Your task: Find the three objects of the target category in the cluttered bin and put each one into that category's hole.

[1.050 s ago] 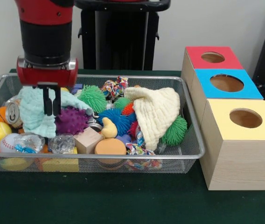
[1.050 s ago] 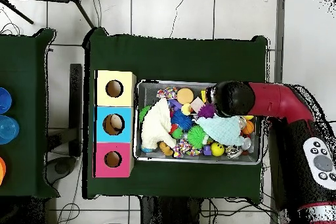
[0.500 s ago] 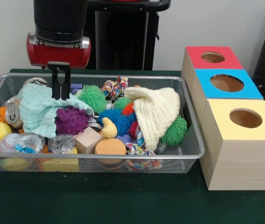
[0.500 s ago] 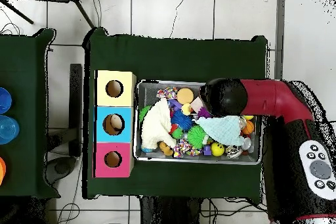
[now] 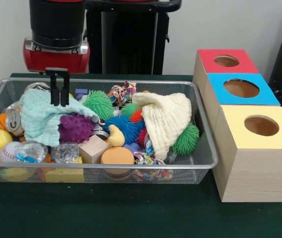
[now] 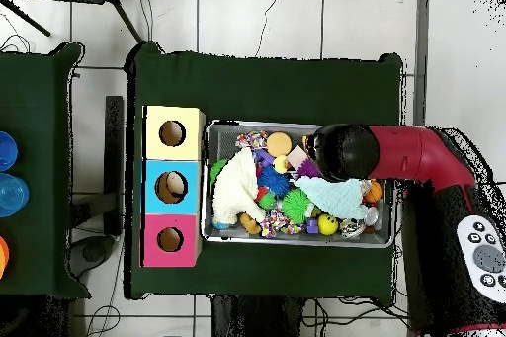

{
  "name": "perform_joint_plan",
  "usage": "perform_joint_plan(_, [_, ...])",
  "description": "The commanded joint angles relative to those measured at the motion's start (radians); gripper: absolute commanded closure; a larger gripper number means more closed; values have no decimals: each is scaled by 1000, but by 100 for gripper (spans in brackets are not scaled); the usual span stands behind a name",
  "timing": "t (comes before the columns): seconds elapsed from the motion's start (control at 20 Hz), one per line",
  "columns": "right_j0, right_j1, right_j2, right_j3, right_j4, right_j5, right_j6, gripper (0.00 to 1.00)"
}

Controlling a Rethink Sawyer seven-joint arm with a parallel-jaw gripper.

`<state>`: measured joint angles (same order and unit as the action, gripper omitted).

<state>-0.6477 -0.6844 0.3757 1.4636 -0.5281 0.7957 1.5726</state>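
Gripper point(image 5: 59, 97) over wire bin point(image 5: 200, 163), fingers pressed together, tips at upper edge of mint cloth point(image 5: 39, 116) (grasp on cloth not discernible). Purple spiky ball point(image 5: 75, 128) just beside cloth. Red, blue, yellow hole boxes point(image 5: 240, 89) beside bin.

End effector point(image 5: 59, 96) risen, fingers still shut.

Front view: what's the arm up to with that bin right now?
The gripper hangs shut and empty just above the mint cloth at one end of the wire bin, which is packed with balls, spiky toys, blocks and a cream cloth. Beside the bin stand the red, blue and yellow hole boxes.
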Motion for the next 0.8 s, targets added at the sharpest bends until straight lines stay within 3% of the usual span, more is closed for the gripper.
perform_joint_plan(0.05, [-37, 81, 12, 64, -23, -61, -38, 100])
perform_joint_plan(0.8, [-39, 139, -3, 64, -44, -147, 2, 100])
